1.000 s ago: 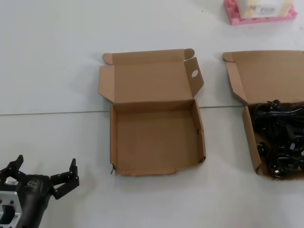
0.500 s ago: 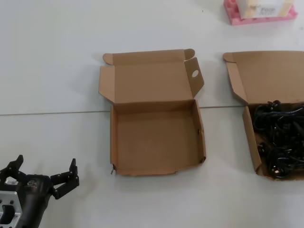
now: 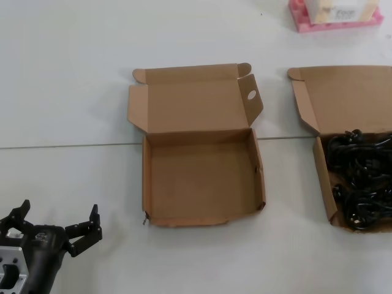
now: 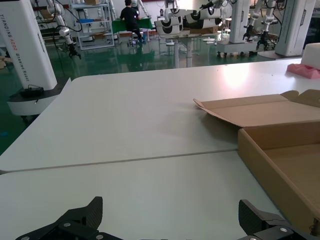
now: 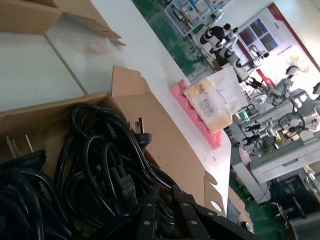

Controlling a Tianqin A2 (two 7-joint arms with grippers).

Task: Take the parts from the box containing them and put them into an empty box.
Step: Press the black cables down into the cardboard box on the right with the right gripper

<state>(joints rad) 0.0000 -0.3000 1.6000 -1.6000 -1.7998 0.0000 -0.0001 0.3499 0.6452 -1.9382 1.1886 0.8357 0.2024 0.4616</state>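
The empty box lies open mid-table, its side flap with a round hole raised; its wall shows in the left wrist view. At the right edge, the box containing them holds the parts, a tangle of black power cables. My right gripper is out of the head view. It sits low in that pile, its fingers close together on a cable. My left gripper rests open over bare table near the front left, nothing between its fingers.
A pink foam tray with a wrapped pack stands at the far right behind the cable box, also seen as the pink tray. A seam crosses the white table. The cable box's lid rises just behind the pile.
The cables in the right box have shifted and settled slightly lower. The left gripper and the empty box have not moved.
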